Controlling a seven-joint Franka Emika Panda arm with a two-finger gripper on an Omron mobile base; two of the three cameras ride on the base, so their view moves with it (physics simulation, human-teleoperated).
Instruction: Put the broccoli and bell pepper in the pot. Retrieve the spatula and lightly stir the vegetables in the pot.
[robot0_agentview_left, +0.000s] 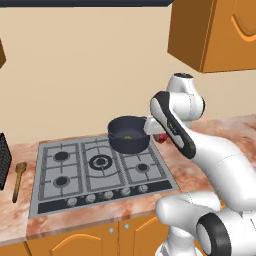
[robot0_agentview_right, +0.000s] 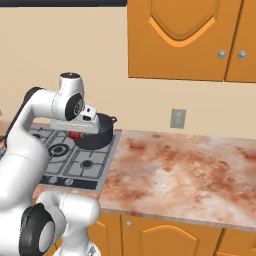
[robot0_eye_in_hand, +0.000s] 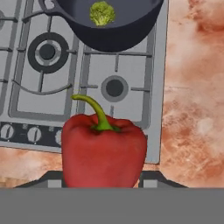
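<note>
Hand view showed the gripper (robot0_eye_in_hand: 103, 186) clamped on the pepper (robot0_eye_in_hand: 103, 151), its jaws pressed against the lower flanks, the curved green stem standing clear above. The pepper hung over the front right corner of the stove (robot0_eye_in_hand: 131, 65), not yet above the pot (robot0_eye_in_hand: 109, 26), which sat at the stove's back right with the broccoli (robot0_eye_in_hand: 102, 13) already inside. The pepper looked glossy, smooth and squat, likely light but slippery, so a hold across its broad middle seemed safest. The broccoli looked bumpy and light. The spatula (robot0_agentview_left: 18, 180), slim stiff wood, lay on the counter (robot0_agentview_left: 15, 215) off the stove's left edge; its long handle seemed the place to grasp.
</note>
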